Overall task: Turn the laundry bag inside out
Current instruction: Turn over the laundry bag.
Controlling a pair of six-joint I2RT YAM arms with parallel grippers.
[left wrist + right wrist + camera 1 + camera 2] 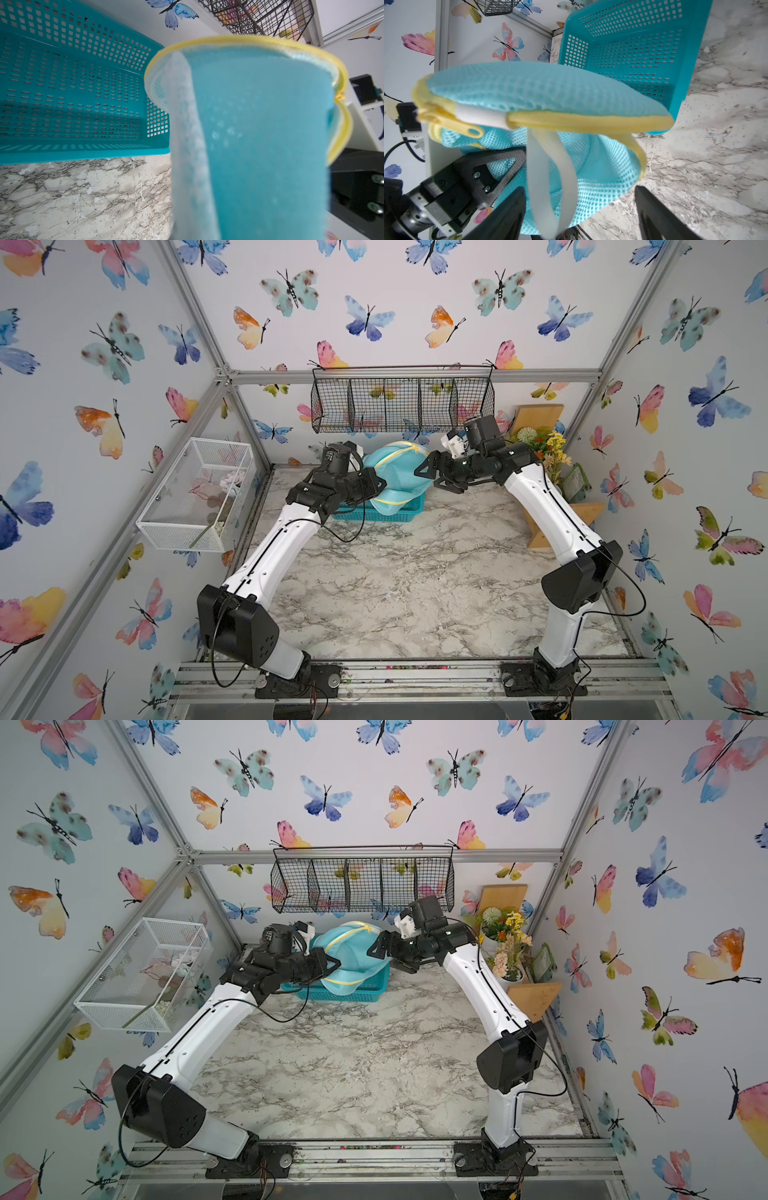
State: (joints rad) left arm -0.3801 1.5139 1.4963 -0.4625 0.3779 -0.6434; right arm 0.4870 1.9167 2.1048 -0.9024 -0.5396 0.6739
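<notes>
The marble surface [415, 580] was observed carrying the teal basket [399, 512] near its far edge. The laundry bag [399, 466] was found raised above that basket, between both arms. The left end effector [334, 965] was recorded clamped on the bag's mesh. The right end effector [579, 191] was noted with fingers spread apart, the white ribbon [542, 187] hanging between them.

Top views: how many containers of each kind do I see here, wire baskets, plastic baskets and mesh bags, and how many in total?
Wire baskets: 2 (black wire basket, white wire basket)
Plastic baskets: 1 (teal basket)
Mesh bags: 1 (laundry bag)
Total: 4
</notes>
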